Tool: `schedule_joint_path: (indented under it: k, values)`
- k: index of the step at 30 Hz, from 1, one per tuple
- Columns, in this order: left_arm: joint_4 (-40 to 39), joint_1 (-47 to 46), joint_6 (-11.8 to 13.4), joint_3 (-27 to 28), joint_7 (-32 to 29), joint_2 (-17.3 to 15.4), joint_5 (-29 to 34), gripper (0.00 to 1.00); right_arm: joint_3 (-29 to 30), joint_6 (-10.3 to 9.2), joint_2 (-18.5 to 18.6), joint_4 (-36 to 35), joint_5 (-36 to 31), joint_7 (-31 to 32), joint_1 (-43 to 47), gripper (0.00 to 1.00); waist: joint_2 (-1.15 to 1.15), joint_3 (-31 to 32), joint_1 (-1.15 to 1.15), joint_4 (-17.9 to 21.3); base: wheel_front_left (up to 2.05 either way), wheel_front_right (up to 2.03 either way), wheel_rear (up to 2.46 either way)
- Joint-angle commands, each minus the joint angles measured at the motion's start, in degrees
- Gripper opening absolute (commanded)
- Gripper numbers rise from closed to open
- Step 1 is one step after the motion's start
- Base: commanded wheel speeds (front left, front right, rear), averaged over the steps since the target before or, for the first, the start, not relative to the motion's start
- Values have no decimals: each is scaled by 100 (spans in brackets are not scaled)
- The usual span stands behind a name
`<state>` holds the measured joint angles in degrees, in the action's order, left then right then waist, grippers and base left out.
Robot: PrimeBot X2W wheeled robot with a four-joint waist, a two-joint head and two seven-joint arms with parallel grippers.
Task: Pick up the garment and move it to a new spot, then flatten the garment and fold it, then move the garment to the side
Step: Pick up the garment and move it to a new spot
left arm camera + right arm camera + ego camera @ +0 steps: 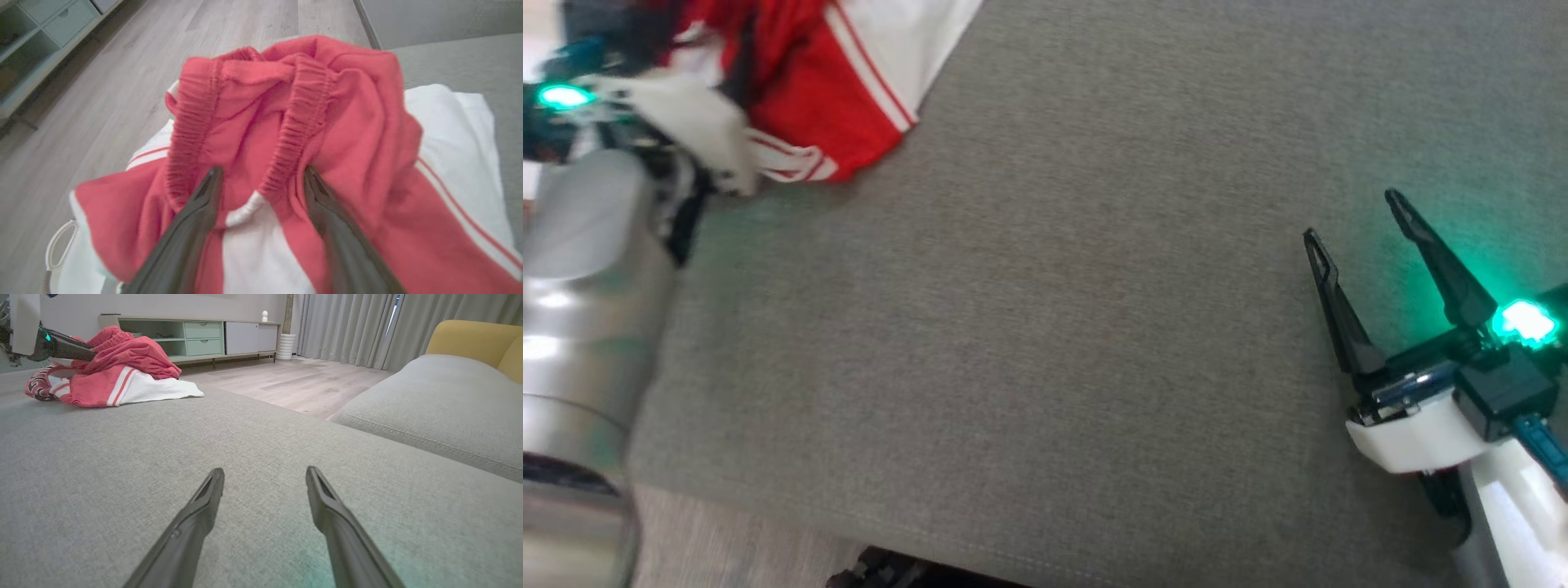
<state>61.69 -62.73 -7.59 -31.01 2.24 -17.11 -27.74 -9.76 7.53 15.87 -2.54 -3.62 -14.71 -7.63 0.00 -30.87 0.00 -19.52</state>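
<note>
at the far left of the head view a smooth silver forearm (580, 269) is running up the frame's edge, its rounded metal shell catching glare. beside it the garment (825, 98) is lying bunched at the upper left corner of the grey sofa (1054, 327), close to the edge: soft red knit with white panels and thin white stripes. the left gripper (262, 171) is standing with its two dark tapered fingers apart, straddling a ribbed, gathered red band. nothing is being clamped, and i cannot tell whether the tips are pressing the cloth. the sofa's cover is showing as a coarse grey-green weave, flat across the middle. at the right, the right gripper (1352, 216) is hanging low over that weave. its pointed black fingers are spread wide with nothing between them, and a green light is glowing at its black-and-white wrist.

the left wrist view is giving the close detail that the head view is blurring: elastic puckers in the band, a white rolled edge under it, and pale wood floor (102, 81) past the sofa. the right wrist view is looking across the sofa from low down, showing the garment as a heap. it is also adding the room: a mint cabinet (192, 335) with drawers, a ribbed white pot (286, 347), pleated grey curtains (347, 326), a second grey cushion (429, 400) with a stitched seam, and a yellow cushion (474, 335).
</note>
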Motion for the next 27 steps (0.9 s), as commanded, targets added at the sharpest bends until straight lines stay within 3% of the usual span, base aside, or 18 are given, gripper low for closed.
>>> schedule_joint_path:
  k: [1,5,6,7,8,13,17,27]
  values:
    - [83,-373,13,141,200,-478,15,100,-131,-4,96,-139,-34,-29,-5,100,0,-112,0,141,0,0,0]
    - [447,-438,28,91,388,-500,53,100,-83,-4,104,-186,-40,-29,-23,100,0,-168,0,207,0,0,0]
    - [538,-438,24,80,395,-461,19,81,-69,-4,104,-196,-39,-29,-19,100,0,-173,0,219,0,0,0]
    - [601,-446,20,64,418,-432,-10,36,-61,-4,103,-202,-39,-29,-15,100,0,-176,0,228,0,0,0]
    - [639,-461,17,33,462,-417,-21,0,-46,-4,94,-203,-38,-29,-16,100,0,-178,0,235,0,0,0]
    - [514,-626,12,-217,740,-397,-121,0,-43,-4,-48,-154,17,-29,-105,100,0,-29,0,279,0,0,0]
    - [9,-752,11,-359,685,-478,-694,0,-127,-4,-327,-62,94,-29,-240,100,0,327,0,436,0,0,0]
    - [-1942,-1096,11,-1160,46,-1564,-2007,0,-140,-4,-1119,150,327,-29,-196,100,0,1480,0,1376,0,0,0]
